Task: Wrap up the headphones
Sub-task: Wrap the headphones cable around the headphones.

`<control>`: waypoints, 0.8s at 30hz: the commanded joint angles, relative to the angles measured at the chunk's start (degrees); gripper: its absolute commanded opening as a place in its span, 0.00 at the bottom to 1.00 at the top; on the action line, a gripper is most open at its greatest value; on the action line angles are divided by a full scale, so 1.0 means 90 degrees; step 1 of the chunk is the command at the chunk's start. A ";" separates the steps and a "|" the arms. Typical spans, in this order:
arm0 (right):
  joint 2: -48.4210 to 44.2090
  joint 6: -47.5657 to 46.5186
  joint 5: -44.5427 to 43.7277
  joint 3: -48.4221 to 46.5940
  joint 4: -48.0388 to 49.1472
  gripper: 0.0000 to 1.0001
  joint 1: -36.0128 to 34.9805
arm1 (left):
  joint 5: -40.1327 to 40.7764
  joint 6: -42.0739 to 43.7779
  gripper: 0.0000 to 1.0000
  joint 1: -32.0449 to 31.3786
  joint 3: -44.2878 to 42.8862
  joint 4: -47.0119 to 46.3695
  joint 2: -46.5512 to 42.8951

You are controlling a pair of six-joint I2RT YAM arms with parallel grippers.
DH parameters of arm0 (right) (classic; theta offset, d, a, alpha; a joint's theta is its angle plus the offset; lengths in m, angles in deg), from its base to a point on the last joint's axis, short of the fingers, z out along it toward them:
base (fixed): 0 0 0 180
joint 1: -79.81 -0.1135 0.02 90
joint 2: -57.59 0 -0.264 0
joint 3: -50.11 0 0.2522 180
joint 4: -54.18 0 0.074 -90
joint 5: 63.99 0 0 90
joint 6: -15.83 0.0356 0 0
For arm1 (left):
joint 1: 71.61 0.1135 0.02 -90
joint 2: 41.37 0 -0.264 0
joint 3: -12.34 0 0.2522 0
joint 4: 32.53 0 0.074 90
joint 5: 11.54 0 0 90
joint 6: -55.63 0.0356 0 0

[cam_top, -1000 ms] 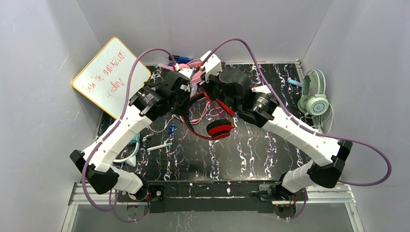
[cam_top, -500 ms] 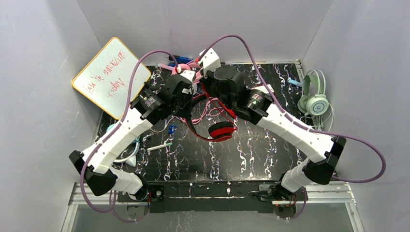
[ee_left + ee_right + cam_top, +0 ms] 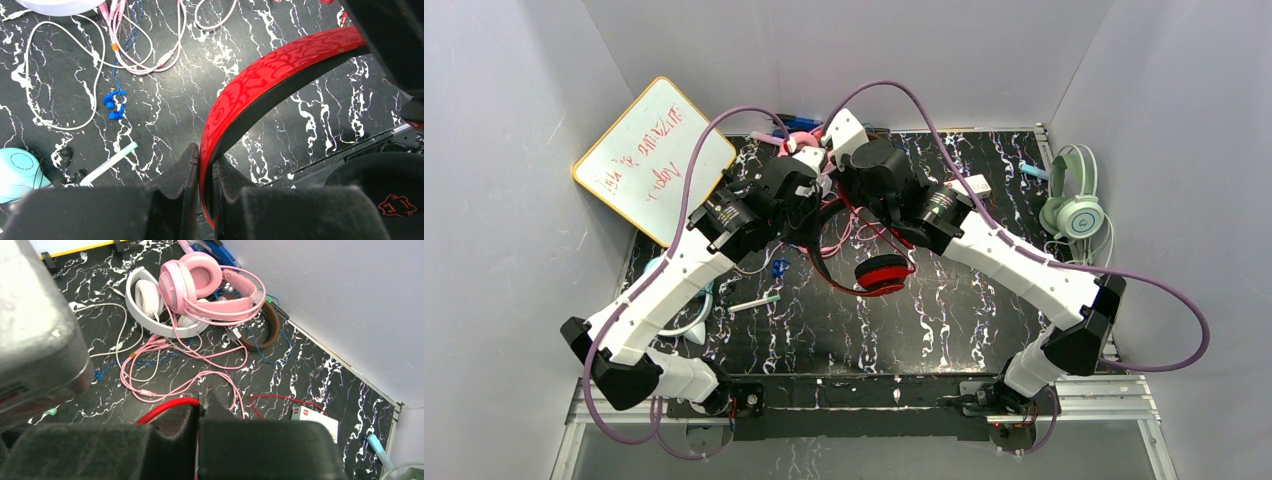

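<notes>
The red headphones hang above the table, their patterned headband arching right from my left gripper, which is shut on the band. One red ear cup hangs low in the top view. My right gripper is shut on the thin red cord, close beside the left one. Pink headphones, white headphones and a brown headband lie piled at the back. Mint green headphones hang at the right wall. A teal cup lies at the left.
Loose pink, white and blue cords sprawl over the black marbled table. A small white box with a red label, a white pen and blue earbuds lie nearby. A whiteboard leans at the back left wall.
Both wrists have shifted only a little, the right one mostly downward. The red headphones moved with them, and both grips stay the same.
</notes>
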 commanded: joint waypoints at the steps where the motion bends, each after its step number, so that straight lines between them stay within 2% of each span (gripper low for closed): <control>1: 0.0024 0.0113 0.0012 -0.0411 -0.0123 0.06 0.0042 | -0.0221 -0.0210 0.00 -0.0095 0.0017 -0.0307 -0.0390; 13: 0.0545 0.0497 0.0263 -0.0934 -0.1142 0.07 0.0406 | -0.0339 -0.0171 0.00 -0.0408 0.0154 -0.0378 -0.0575; 17: 0.0505 0.0656 0.0861 -0.0781 -0.1270 0.12 0.0651 | -0.0357 -0.0209 0.00 -0.0424 0.0382 -0.0438 -0.0840; 21: 0.0315 0.0783 0.1959 -0.0382 -0.1112 0.22 0.0977 | -0.0593 -0.0237 0.00 -0.0424 0.0582 -0.0535 -0.1008; 24: 0.0174 0.1047 0.2641 -0.0111 -0.0963 0.23 0.1209 | -0.0835 -0.0264 0.00 -0.0424 0.0704 -0.0729 -0.1137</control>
